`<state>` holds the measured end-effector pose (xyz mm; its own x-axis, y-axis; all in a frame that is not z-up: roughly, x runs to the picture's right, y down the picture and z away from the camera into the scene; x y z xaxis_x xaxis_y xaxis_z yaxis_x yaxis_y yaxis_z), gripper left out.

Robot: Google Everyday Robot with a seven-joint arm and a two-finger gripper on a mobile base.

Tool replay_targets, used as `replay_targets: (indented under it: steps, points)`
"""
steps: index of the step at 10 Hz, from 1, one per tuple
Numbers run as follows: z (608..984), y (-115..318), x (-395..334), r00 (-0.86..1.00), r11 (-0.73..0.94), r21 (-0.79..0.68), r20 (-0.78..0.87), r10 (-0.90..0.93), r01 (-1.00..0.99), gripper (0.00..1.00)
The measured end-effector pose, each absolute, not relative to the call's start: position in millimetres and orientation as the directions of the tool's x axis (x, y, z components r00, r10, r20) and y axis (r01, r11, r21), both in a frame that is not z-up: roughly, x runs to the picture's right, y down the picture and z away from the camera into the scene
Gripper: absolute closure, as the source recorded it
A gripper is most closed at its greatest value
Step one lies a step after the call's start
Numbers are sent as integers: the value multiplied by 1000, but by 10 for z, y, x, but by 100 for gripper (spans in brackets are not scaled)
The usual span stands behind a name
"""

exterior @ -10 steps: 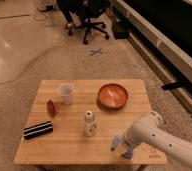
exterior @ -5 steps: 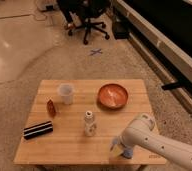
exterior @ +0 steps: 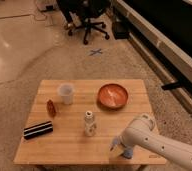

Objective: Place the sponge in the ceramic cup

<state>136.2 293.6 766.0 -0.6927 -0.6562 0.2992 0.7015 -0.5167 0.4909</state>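
Note:
The ceramic cup (exterior: 65, 93) is a plain whitish cup standing upright on the left rear part of the wooden table (exterior: 74, 145). My gripper (exterior: 120, 146) is down at the table's front right, at the end of the white arm (exterior: 159, 142) that comes in from the lower right. A bit of pale yellow, which I take for the sponge (exterior: 113, 144), shows below the open gripper; most of it is hidden by the gripper. The cup is far from the gripper, to its rear left.
An orange-red bowl (exterior: 113, 96) sits at the rear right of the table. A small white bottle (exterior: 90, 123) stands mid-table between gripper and cup. A black striped block (exterior: 38, 129) lies front left, a small brown object (exterior: 51, 107) beside the cup. An office chair (exterior: 89, 20) stands beyond.
The arm has shifted slightly left and lowered over the pale yellowish sponge at the table's front right. Nothing else on the table has moved.

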Motion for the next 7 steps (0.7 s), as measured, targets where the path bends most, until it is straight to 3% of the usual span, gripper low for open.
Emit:
replay_targets:
  steps: [4,5,7]
  points:
    - [7661,2955,1373,-685,-516,481,295,-667,709,22]
    - [7662,2965,1371,-685,-517,479,295,-667,709,28]
    - [7663,2980,1346,-684,-516,481,292,-668,709,50]
